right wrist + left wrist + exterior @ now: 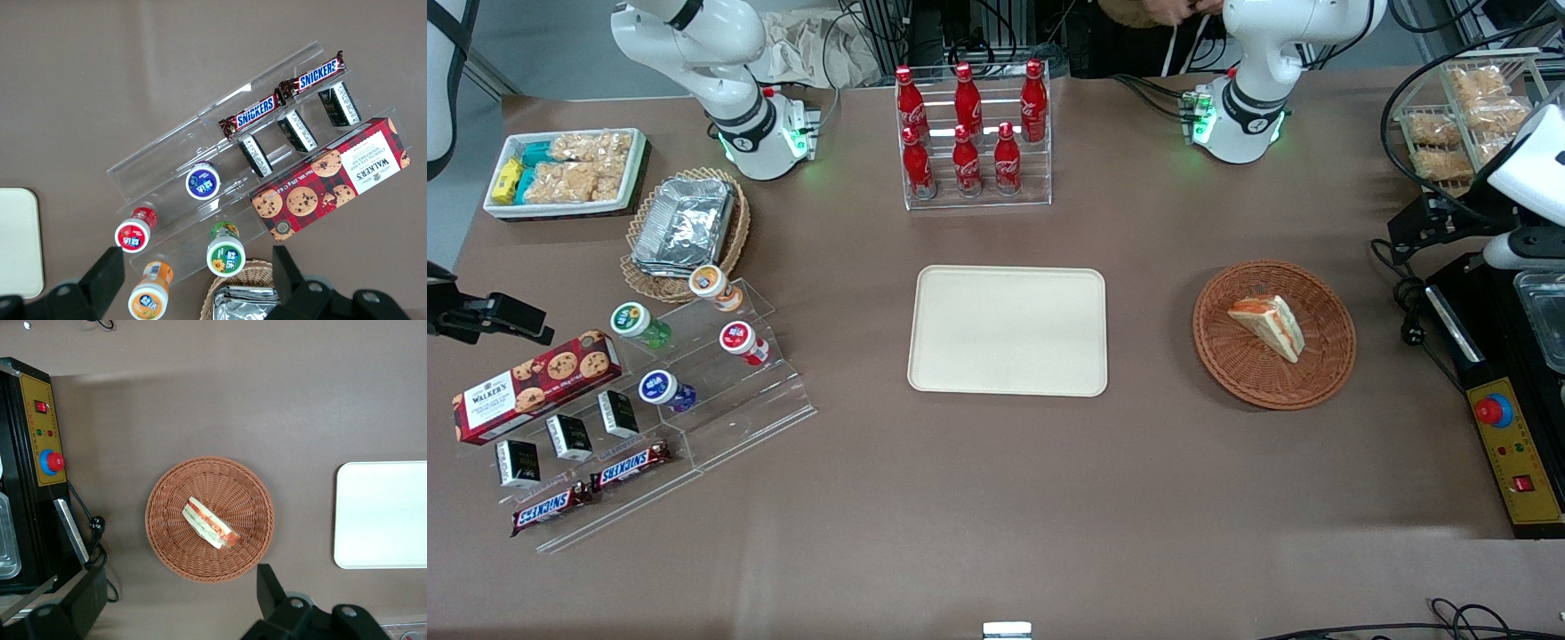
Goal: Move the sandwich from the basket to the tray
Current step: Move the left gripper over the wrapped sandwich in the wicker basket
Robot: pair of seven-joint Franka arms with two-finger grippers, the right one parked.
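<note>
A brown table point(996, 498) carries everything here. The left arm's gripper point(177, 600) hangs high above it with its fingers spread wide, and the round wicker basket point(167, 540) sits on the table straight below the gap between the jaws. The cream tray point(1007, 331) lies flat well off to the side of the jaws, toward the parked arm's end. A black control box point(41, 440) with a red button rests near the basket, toward the working arm's end.
</note>
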